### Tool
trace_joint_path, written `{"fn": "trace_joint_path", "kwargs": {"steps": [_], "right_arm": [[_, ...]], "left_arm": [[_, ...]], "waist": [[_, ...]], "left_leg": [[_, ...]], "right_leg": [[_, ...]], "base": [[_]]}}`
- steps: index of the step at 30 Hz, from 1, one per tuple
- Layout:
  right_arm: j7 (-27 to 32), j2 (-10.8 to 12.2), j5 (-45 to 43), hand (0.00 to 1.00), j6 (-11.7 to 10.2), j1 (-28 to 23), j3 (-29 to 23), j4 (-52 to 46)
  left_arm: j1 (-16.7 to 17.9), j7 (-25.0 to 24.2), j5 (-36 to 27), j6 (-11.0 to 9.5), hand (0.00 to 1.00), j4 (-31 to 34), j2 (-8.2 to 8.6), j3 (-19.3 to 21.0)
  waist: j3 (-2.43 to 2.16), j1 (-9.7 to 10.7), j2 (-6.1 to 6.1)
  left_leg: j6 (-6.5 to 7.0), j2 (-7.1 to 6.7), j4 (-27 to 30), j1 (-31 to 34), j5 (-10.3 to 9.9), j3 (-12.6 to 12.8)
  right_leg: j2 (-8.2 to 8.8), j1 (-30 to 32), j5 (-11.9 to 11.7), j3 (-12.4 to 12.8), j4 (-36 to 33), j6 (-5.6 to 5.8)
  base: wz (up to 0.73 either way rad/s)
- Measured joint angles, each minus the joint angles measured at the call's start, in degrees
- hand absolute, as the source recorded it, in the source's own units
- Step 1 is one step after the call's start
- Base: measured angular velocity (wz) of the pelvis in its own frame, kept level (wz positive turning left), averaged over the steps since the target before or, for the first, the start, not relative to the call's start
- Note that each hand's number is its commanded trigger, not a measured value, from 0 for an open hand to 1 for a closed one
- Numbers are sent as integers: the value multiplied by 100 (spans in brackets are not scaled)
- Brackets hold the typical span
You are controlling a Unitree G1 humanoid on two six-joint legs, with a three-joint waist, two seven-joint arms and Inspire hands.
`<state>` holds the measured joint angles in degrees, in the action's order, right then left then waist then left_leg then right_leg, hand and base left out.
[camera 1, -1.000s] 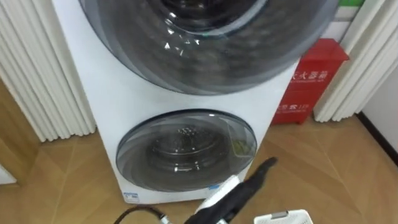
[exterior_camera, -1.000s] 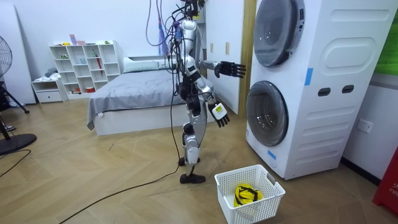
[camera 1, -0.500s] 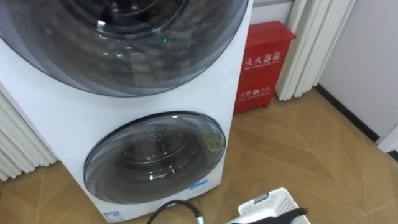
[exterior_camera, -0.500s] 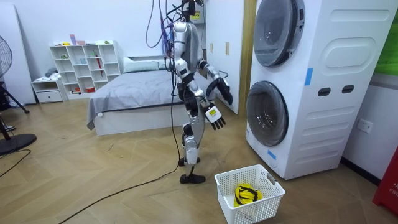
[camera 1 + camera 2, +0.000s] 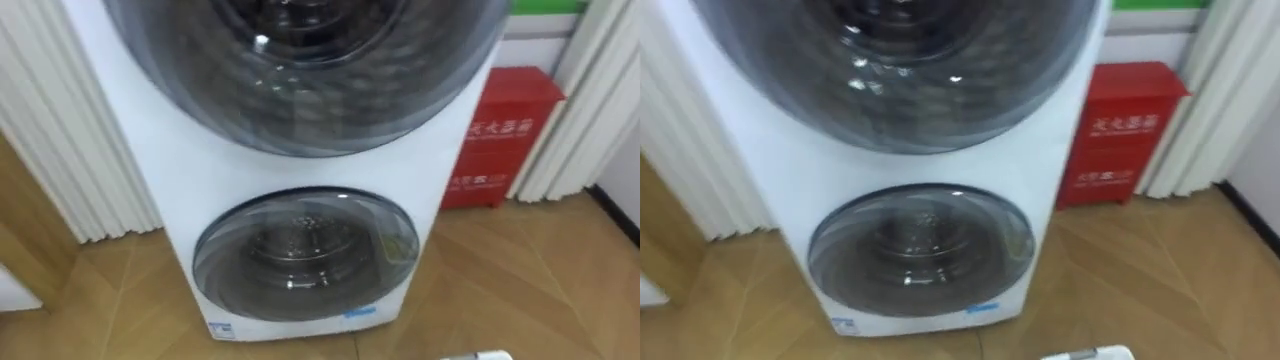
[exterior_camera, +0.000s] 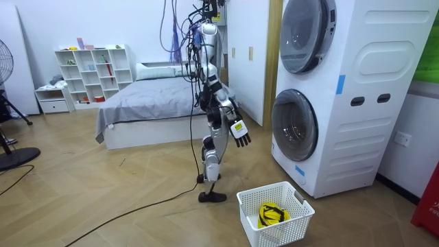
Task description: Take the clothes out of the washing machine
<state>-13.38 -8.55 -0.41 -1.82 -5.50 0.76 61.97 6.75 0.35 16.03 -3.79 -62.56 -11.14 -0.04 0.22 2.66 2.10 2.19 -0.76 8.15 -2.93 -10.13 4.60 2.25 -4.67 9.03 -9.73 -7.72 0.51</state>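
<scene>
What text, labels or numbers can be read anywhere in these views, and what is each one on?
Nothing is clear enough to quote.
Red box: two lines of white characters, blurred.
Washing machine, bottom front: blue-and-white label, too small to read.
Lower door: sticker on the glass, blurred.
Machine's side, room view: blue tag, no print discernible.

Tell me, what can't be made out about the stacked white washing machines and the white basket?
- Lower round tinted-glass door, eye views: dark glass and glare hide whether clothes lie inside.
- Upper round glass door, eye views: cut off by the top edge.
- White plastic slatted basket: eye views' bottom edge leaves a sliver; in the room view, the yellow-and-black item inside is too small to identify.
</scene>
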Motion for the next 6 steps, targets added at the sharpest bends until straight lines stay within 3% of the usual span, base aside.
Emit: {"fn": "trace_joint_path", "kwargs": {"steps": [1,3,4,5,6], "right_arm": [[3,1,67,0,14,0,-33,61],[15,-3,412,0,78,-87,-184,309],[28,-8,524,0,99,-100,-216,315],[74,-22,793,0,134,-163,-243,344],[86,-13,1027,0,158,-170,-311,474]], "left_arm": [[29,101,33,8,0,-173,-34,171],[358,416,448,270,0,-453,-116,465],[456,452,506,358,0,-478,-109,494],[653,475,553,523,0,-573,-81,577],[789,473,554,676,0,-639,20,676]], "waist": [[9,-53,-14],[14,-158,-87],[22,-169,-117],[-4,-172,-163],[8,-161,-171]], "left_leg": [[-10,3,-3,-29,-26,-2],[-14,13,16,-132,-88,-14],[-11,13,14,-155,-98,-14],[3,5,31,-198,-131,-54],[18,5,55,-239,-156,-79]], "right_leg": [[-11,-29,0,-12,14,0],[-33,-151,0,-14,9,0],[-33,-191,1,-19,9,1],[-23,-265,10,-58,10,17],[-9,-327,26,-60,10,42]], "base": [[0],[0],[11],[13],[12]]}}
